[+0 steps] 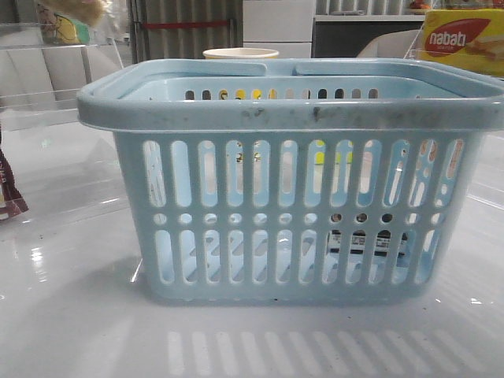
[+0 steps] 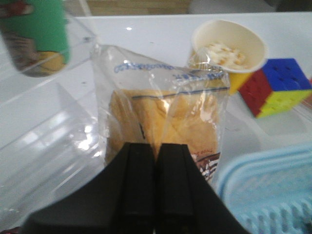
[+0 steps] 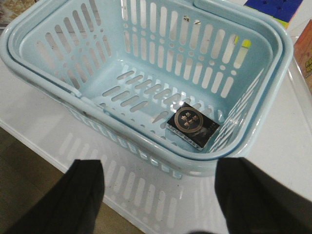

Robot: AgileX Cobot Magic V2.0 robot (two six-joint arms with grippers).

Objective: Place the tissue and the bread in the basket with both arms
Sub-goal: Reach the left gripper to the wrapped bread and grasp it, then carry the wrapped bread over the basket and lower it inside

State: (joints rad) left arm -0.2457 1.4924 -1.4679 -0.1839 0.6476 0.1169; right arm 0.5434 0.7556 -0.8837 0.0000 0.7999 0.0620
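Observation:
The light blue basket (image 1: 291,189) stands mid-table; it also shows in the right wrist view (image 3: 146,63). The tissue (image 3: 191,125), a small pack with dark print, lies flat on the basket's floor in one corner, and shows dimly through the slots in the front view (image 1: 366,240). My right gripper (image 3: 161,168) is open and empty, above the table just outside the basket's rim. My left gripper (image 2: 157,146) is shut on the clear wrapper of the bread (image 2: 163,122) and holds it in the air beside the basket's rim (image 2: 268,190). A golden blur at the front view's top left (image 1: 79,9) may be the bread.
A paper cup of snacks (image 2: 229,48) and a colour cube (image 2: 278,85) stand beyond the bread. A green can (image 2: 36,34) sits by a clear plastic rack (image 2: 44,131). A yellow-and-red nabati box (image 1: 465,39) is at the back right, a dark brown wrapper (image 1: 9,193) at the left edge.

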